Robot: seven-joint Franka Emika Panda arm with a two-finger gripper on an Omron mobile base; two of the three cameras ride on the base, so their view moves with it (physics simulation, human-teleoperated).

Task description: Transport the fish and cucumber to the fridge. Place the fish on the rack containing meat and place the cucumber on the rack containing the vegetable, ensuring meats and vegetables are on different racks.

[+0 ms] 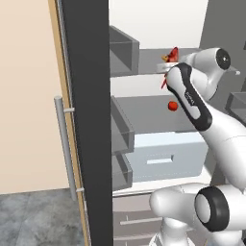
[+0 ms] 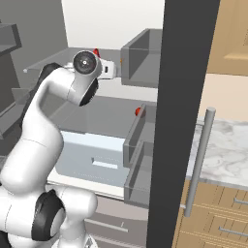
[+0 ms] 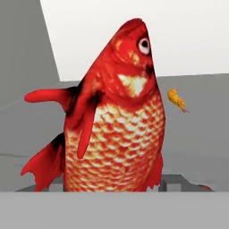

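Note:
The red fish (image 3: 117,129) stands close before the hand camera, head pointing away, and hides the fingertips. My gripper (image 1: 166,68) is shut on it at the front of the open fridge's (image 1: 86,120) upper rack (image 1: 146,61). On that rack, just beyond the fish, lies the small orange meat (image 3: 177,99). The round red vegetable (image 1: 172,106) rests on the rack below (image 1: 144,117), also seen as the vegetable (image 2: 138,111) from the right. The cucumber is out of view.
The dark edge of the open door (image 2: 181,97) with its bar handle (image 2: 198,160) stands to the right, another door and handle (image 1: 65,144) to the left. Grey door bins (image 2: 140,60) flank the racks. A white drawer (image 1: 166,156) sits below.

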